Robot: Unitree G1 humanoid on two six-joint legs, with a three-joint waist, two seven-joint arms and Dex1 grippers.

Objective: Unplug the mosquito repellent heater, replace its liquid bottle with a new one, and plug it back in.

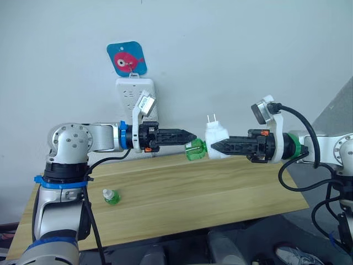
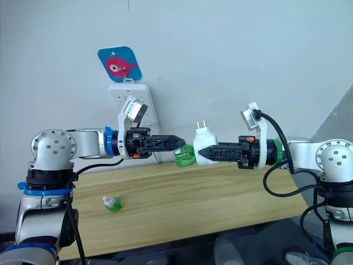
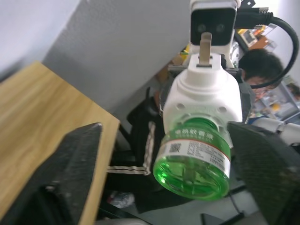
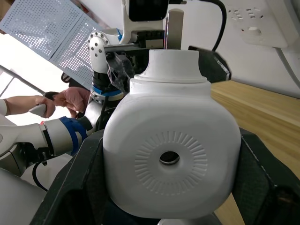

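My right gripper [image 1: 214,147] is shut on the white mosquito repellent heater [image 1: 217,134] and holds it in the air above the table's far edge, unplugged, with its two prongs pointing up. A green liquid bottle [image 1: 194,150] sits in the heater's socket and points toward my left arm. My left gripper [image 1: 191,136] is open around that bottle. In the left wrist view its fingers [image 3: 70,178] stand wide on either side of the bottle [image 3: 197,161] without touching it. Another small green bottle [image 1: 111,196] stands on the wooden table [image 1: 209,193] near my left side.
A tall white power strip [image 1: 131,94] hangs on the wall behind my left gripper, under a blue and pink fish hook [image 1: 127,58]. A person's hand [image 4: 70,100] shows beyond the table in the right wrist view.
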